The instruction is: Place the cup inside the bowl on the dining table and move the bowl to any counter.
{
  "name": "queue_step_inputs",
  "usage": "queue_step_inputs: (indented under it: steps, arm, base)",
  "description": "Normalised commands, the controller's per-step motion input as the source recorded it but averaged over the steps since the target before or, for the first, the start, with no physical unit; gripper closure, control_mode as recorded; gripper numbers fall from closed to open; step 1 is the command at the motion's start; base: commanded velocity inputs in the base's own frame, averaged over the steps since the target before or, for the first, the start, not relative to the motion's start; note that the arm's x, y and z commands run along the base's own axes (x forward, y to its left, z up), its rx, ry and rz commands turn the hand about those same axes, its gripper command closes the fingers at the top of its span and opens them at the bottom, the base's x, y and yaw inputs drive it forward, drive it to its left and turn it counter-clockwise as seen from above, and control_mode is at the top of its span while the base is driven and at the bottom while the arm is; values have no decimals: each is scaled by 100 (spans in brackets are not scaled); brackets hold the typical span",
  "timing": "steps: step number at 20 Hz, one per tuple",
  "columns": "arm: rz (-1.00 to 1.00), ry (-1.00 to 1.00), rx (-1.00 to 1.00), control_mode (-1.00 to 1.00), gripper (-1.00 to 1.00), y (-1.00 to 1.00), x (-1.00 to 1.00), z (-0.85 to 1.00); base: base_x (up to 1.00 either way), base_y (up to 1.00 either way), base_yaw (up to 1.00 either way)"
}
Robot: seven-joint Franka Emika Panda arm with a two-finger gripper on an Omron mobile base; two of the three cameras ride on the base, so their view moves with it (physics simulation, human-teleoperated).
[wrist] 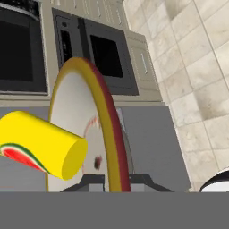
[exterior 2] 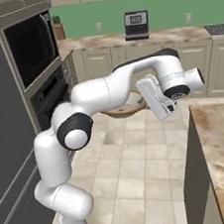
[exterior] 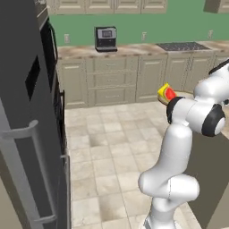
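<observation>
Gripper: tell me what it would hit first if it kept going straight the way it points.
Probably the dark wall oven. The gripper, shut on the bowl rim, looks past the cup toward it; depth is unclear.

yellow cup (wrist: 40, 145) red-marked, tan-rimmed bowl (wrist: 105, 120)

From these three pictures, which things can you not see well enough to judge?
- Bowl: in the right base view the arm covers most of it; in the left base view just an edge shows.
- Cup: in the hand view its left end is cut by the edge; whether it touches the bowl's bottom is unclear.
- Tool: its tips are low in the hand view, behind the bowl's rim, shut on that rim.
- Dining table: cut by the right edge.
</observation>
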Motion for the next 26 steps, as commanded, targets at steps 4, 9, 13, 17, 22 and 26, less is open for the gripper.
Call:
queue_step_inputs:
  steps: [4, 9, 13, 17, 22, 26]
  arm:
    - [0, 0, 0, 100, 100, 0, 0, 0]
    - [0, 0, 0, 100, 100, 0, 0, 0]
    - [0, 0, 0, 100, 100, 0, 0, 0]
    - [0, 0, 0, 100, 100, 0, 0, 0]
    - [0, 0, 0, 100, 100, 0, 0, 0]
    - [0, 0, 0, 100, 100, 0, 0, 0]
  base:
    - [88, 18, 0]
    - [87, 17, 0]
    - [90, 20, 0]
    - [87, 18, 0]
    - [81, 19, 0]
    - [78, 19, 0]
